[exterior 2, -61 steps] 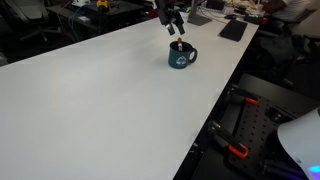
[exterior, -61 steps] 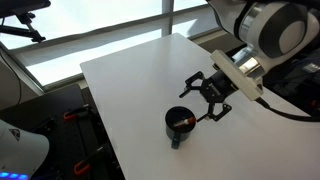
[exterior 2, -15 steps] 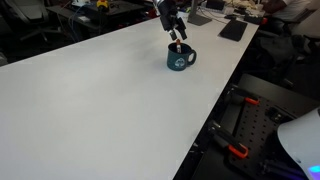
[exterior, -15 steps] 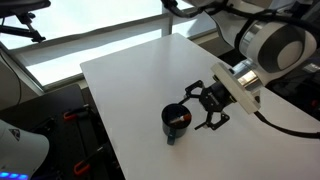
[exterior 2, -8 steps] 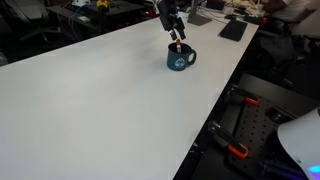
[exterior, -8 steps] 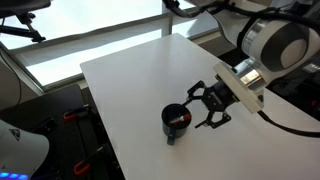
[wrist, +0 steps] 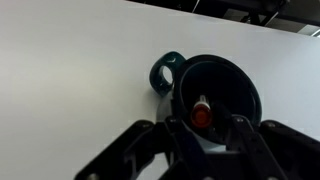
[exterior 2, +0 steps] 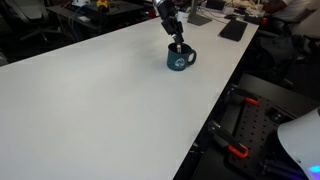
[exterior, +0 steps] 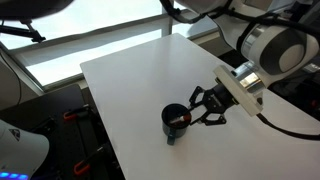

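A dark blue mug stands on the white table, near its edge. In the wrist view its rim faces me, with the handle to the left. A marker with a red end stands inside it. My gripper reaches into the mug's mouth, its fingers narrowed on either side of the marker. Against the dark inside of the mug I cannot make out whether the pads touch the marker.
The table's long edge runs close by the mug, with floor and red-handled gear below it. A flat dark object lies at the table's far end. Windows stand behind the table.
The jaws have narrowed from wide open to close around the marker. The gripper has sunk slightly towards the mug. The mug has shifted slightly.
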Robot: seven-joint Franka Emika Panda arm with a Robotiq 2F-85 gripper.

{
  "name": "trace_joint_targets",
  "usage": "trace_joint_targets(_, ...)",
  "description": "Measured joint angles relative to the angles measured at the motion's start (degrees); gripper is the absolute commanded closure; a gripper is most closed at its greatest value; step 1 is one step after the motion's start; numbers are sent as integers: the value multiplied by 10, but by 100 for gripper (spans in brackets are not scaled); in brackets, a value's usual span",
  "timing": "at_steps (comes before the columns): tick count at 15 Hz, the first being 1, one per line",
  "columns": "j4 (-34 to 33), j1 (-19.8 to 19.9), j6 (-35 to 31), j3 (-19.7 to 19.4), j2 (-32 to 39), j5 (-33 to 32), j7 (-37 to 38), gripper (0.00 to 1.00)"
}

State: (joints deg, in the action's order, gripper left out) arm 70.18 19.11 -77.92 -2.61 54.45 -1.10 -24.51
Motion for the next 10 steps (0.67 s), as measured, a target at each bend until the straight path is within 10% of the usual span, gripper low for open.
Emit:
trace_joint_targets(5, -5, 2, -1, 0, 4, -1, 0, 96)
trace_joint_targets(7, -7, 4, 3, -1, 3, -1, 0, 65)
trace_joint_targets(10, -9, 6, 3, -1, 3, -1, 0, 53)
